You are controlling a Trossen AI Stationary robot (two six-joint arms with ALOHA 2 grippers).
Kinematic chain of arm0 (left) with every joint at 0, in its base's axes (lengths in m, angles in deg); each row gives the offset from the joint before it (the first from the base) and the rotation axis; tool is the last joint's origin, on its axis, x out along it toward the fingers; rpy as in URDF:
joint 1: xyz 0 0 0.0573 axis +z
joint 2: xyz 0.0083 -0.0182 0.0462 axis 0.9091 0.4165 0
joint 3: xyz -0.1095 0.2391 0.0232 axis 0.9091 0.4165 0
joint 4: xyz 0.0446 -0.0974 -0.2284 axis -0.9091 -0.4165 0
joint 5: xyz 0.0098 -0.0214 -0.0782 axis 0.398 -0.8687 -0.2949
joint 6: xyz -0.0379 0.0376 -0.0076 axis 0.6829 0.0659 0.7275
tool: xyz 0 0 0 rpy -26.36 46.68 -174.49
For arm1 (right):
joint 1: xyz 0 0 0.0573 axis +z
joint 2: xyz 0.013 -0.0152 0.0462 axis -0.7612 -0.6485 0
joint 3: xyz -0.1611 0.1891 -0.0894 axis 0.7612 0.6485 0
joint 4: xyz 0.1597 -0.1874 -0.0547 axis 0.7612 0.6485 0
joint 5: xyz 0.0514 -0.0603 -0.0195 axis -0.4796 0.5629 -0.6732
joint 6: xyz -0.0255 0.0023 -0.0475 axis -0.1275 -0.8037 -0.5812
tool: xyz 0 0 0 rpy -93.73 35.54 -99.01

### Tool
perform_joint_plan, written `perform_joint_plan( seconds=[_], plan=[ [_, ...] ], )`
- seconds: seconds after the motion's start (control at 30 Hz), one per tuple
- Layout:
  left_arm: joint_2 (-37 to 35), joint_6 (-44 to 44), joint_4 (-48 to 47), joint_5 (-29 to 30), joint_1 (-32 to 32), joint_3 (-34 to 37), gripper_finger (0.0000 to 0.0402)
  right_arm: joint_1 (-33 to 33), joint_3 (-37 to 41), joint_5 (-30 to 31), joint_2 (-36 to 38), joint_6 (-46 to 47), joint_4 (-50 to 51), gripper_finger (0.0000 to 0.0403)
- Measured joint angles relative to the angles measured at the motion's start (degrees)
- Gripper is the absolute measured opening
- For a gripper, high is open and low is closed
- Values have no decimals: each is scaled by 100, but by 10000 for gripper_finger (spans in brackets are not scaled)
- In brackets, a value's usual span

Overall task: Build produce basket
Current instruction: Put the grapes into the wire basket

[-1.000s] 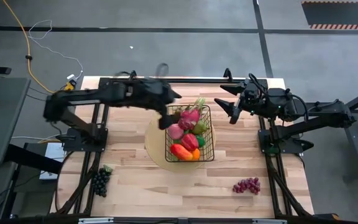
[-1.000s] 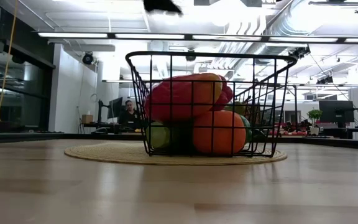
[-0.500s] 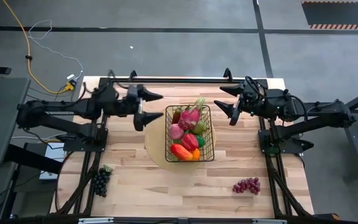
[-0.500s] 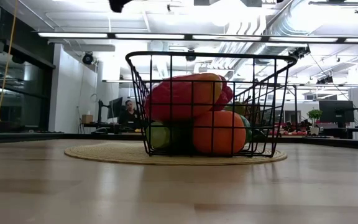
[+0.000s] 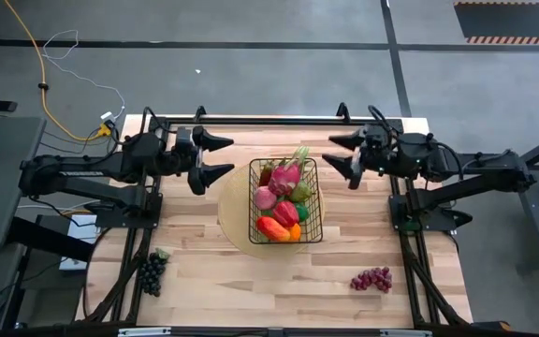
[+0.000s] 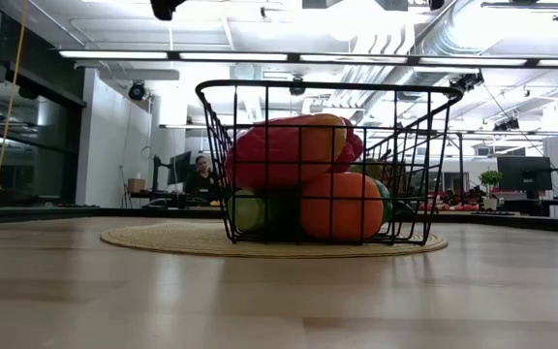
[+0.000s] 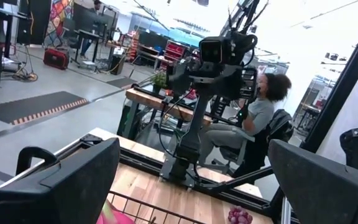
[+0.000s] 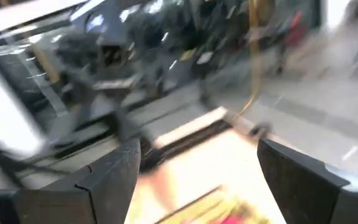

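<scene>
Left hand (image 5: pixel 215 157) has pulled back farther toward 9 o'clock since half a second ago; a second ago it was right over the basket's 10 o'clock corner, now it sits well clear of the rim, off the basket's 9–10 o'clock side. Fingers spread wide, nothing held. Right hand (image 5: pixel 342 156) about where it was, off the basket's 2–3 o'clock side, fingers also wide apart and empty, only slightly shifted.

Basket (image 5: pixel 286 234) unchanged, mid-desk on the round tan mat (image 5: pixel 234 211), upright. Inside: pink dragon fruit (image 5: pixel 285 174) toward 12 o'clock, red pepper (image 5: pixel 285 212) and orange pepper (image 5: pixel 272 227) toward 6 o'clock, green bits at the 3 o'clock side. Low view shows the same pile pressed against the wire, red on top, orange below.

Dark grapes (image 5: pixel 150 271) lie on the desk (image 5: pixel 204 281) at its 7 o'clock edge, red grapes (image 5: pixel 371 279) near 5 o'clock, both well apart from the basket, neither moved.

A person (image 7: pixel 261 115) sits beyond the desk in the left wrist view.
</scene>
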Motion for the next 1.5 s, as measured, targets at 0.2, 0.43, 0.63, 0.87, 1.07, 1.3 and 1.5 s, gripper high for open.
perform_joint_plan(
  seconds=[0.2, 0.43, 0.63, 0.87, 1.07, 1.3, 1.5],
  plan=[
    [44, 18, -126, 115, 0, 2, 400, 265, -577, -1647, -45, 1785, 2610, 314],
    [44, 4, -326, 448, 2, 2, 399, 1852, -182, -2580, -87, 4521, 4442, 314],
    [44, 1, -382, 448, 2, 2, 399, 3598, 697, -2677, -392, 6689, 4410, 314],
    [44, 1, -380, 448, 2, 2, 399, 4657, 1427, -3197, -1311, 8377, 3657, 314],
    [44, 1, -381, 448, 2, 2, 399, 4804, 1437, -3244, -2250, 8431, 3465, 314],
    [44, 1, -380, 448, 2, 2, 399, 4804, 1426, -3321, -3059, 8407, 3313, 314],
    [44, 1, -380, 446, 2, 2, 400, 4811, 1415, -3359, -3586, 8401, 3268, 314]
  ],
)
